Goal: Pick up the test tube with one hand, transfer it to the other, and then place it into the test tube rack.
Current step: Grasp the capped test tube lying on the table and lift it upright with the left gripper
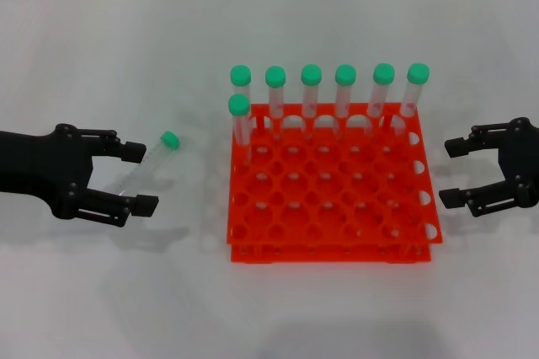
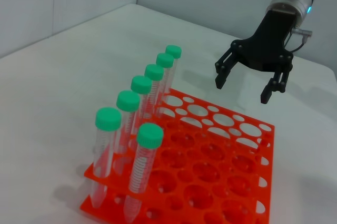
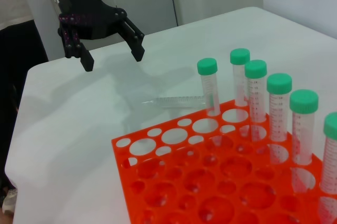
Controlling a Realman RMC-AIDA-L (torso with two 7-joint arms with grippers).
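test tube [image 1: 145,165]: clear smooth plastic, green cap
test tube rack [image 1: 333,245]: glossy orange-red plastic
left gripper [image 1: 133,178]: matt black
right gripper [image 1: 456,172]: matt black
table [image 1: 101,56]: smooth white, slight sheen

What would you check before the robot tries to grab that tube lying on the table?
1. Left end effector open: ok.
2. Test tube lying between its fingers: not yet, it only looks so in the head view; the fingers are well above it.
3. Green cap on the tube: ok.
4. Right end effector open, waiting beside the rack: ok.
5. Free holes in the test tube rack: ok, seven tubes fill only the far rows.
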